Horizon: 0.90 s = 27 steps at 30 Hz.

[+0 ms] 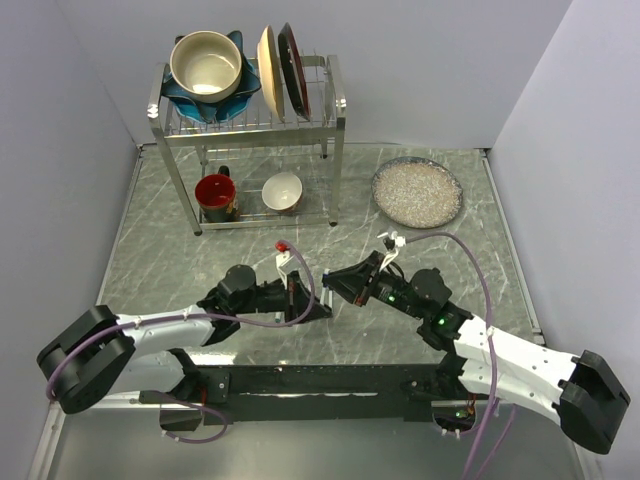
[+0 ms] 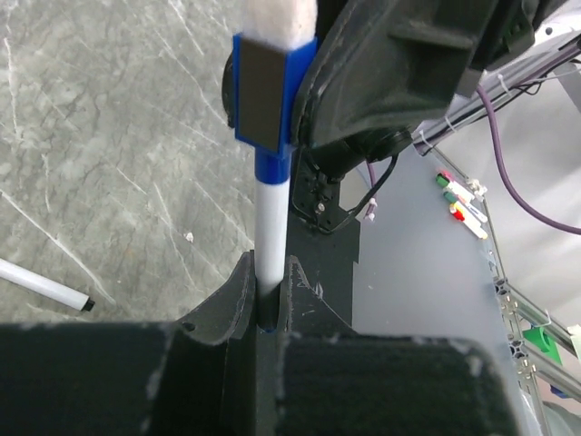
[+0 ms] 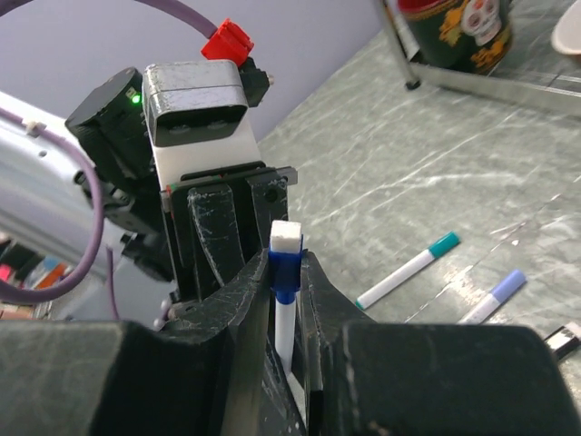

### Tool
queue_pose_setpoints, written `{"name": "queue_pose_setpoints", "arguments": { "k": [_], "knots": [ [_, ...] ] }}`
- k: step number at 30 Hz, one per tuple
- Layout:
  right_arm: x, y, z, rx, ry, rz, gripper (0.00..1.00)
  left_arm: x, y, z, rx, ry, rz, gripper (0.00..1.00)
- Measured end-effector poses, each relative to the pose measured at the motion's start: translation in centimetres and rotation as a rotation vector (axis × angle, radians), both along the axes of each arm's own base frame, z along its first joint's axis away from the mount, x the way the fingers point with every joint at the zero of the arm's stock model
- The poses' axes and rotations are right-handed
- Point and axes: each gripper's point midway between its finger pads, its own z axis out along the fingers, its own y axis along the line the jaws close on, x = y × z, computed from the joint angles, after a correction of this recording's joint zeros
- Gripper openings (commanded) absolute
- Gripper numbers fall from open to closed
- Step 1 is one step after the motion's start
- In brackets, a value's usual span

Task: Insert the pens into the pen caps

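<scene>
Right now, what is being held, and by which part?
A blue-capped pen: the left gripper pinches its white barrel, and the right gripper grips its blue cap.

**Blue pen held near upright, three more lying flat**

Blue pen [image 2: 270, 227]: white barrel, pinched in the left gripper [image 2: 270, 291]. Blue cap [image 2: 263, 91], with a white felt top, sits over its upper end between the right gripper's [image 3: 289, 268] fingers. On the tabletop [image 3: 472, 163], a teal-ended pen [image 3: 408, 270] and a lilac-ended pen [image 3: 495, 297] lie near each other, roughly parallel. A black-tipped pen [image 2: 45, 286] lies flat.
</scene>
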Motion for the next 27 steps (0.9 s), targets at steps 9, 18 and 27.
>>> {"name": "queue_pose_setpoints", "arguments": {
  "k": [9, 18, 27],
  "knots": [
    [0.0, 0.1, -0.9, 0.066, 0.016, -0.090, 0.00, 0.3, -0.1, -0.5, 0.069, 0.024, -0.011, 0.01],
    [-1.0, 0.4, -0.9, 0.109, 0.033, -0.114, 0.00, -0.3, 0.8, -0.6, 0.100, 0.022, -0.048, 0.01],
    [-1.7, 1.7, 0.9, 0.107, -0.046, -0.068, 0.00, -0.8, 1.9, 1.1, 0.052, -0.013, -0.078, 0.01]
  ]
}}
